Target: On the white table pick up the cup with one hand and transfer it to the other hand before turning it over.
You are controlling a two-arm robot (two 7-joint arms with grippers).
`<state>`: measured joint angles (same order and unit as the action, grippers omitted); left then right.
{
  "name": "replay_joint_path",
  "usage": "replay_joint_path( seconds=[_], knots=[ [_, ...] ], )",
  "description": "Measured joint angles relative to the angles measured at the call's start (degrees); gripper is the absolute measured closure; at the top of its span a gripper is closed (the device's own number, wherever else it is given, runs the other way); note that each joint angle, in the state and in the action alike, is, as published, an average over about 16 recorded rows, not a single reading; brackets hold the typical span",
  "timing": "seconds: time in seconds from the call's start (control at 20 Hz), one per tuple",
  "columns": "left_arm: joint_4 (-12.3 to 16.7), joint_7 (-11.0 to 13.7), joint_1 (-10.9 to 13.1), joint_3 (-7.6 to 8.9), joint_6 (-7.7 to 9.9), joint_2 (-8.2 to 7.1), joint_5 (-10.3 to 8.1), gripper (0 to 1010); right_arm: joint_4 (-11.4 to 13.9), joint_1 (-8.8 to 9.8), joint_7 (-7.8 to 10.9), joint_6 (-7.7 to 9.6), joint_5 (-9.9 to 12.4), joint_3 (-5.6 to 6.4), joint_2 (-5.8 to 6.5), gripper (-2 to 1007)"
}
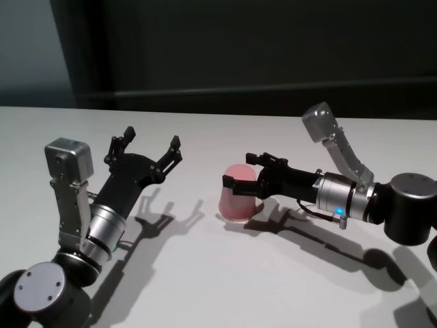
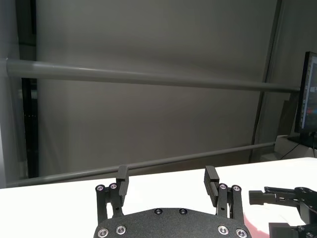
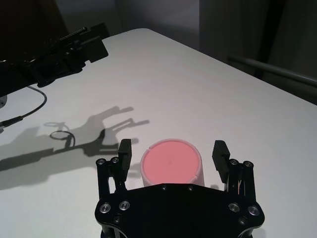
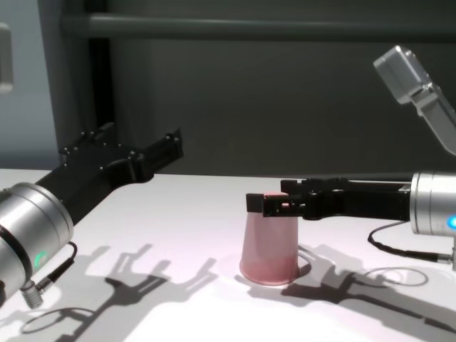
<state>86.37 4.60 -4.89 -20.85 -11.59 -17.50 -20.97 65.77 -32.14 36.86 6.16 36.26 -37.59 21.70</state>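
The salmon-pink cup point(image 1: 237, 197) point(image 4: 269, 244) stands upside down on the white table point(image 1: 205, 273), flat base up and wide rim down. My right gripper point(image 1: 242, 169) point(image 3: 172, 148) reaches in level from the right and straddles the cup's upper part. Its jaws are open, with a small gap between each finger and the cup point(image 3: 171, 164). My left gripper point(image 1: 151, 139) point(image 2: 168, 178) hovers above the table to the left of the cup, open and empty, pointing toward the far side.
A dark wall with horizontal rails point(image 2: 148, 77) runs behind the table's far edge. A monitor point(image 2: 309, 94) stands beyond the table. The arms' shadows fall on the bare tabletop in front of the cup.
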Motion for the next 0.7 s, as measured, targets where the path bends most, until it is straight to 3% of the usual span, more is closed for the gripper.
replay_joint_path(
  seconds=[0.35, 0.7],
  knots=[
    [0.0, 0.0, 0.0, 0.0, 0.0, 0.0, 0.0, 9, 1.45, 0.07, -1.51, -0.99, -0.12, 1.8, -0.68, 5],
    [0.0, 0.0, 0.0, 0.0, 0.0, 0.0, 0.0, 9, 5.47, 2.4, -7.07, -1.38, -0.58, 5.54, -0.64, 5]
  ],
)
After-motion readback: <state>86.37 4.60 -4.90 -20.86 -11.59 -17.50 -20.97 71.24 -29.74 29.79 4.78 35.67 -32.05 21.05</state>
